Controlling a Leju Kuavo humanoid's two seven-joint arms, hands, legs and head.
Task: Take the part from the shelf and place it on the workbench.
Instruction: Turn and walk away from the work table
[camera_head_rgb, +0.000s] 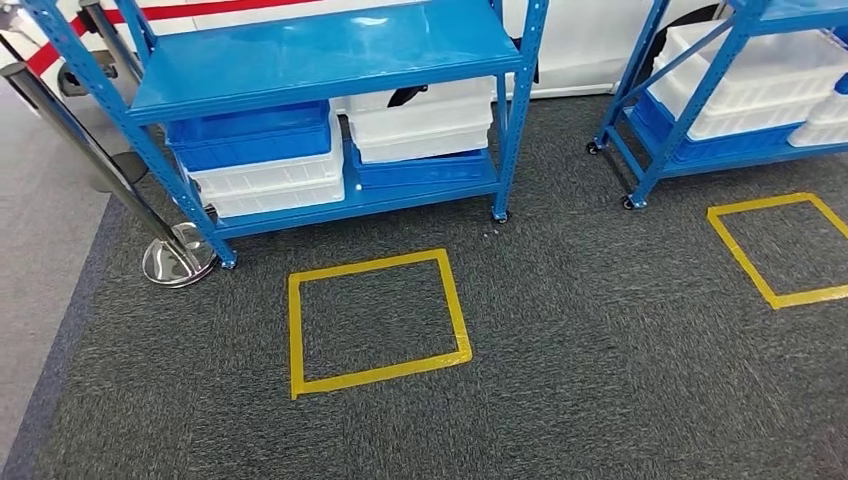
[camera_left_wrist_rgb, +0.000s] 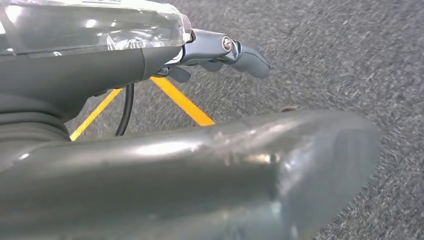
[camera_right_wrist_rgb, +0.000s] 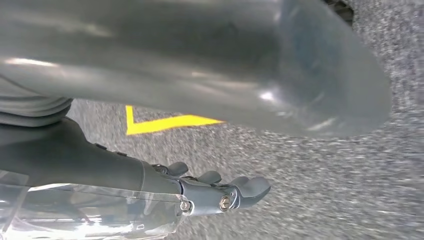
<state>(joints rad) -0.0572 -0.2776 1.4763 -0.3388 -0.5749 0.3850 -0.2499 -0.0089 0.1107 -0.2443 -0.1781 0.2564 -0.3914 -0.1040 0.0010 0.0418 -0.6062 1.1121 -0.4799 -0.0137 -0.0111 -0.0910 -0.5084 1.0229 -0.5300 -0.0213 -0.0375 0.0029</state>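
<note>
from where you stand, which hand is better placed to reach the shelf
Neither yet. The left hand and right hand both hang empty over carpet; the nearer blue shelf sits left of centre, slightly favouring the left.

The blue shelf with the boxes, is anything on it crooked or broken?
Nothing looks broken. On the blue metal shelf rack, the white plastic bins and the blue plastic bins are stacked in piles, and the piles sit slightly turned against the shelf edge. Nothing is spilled on the dark grey carpet.
</note>
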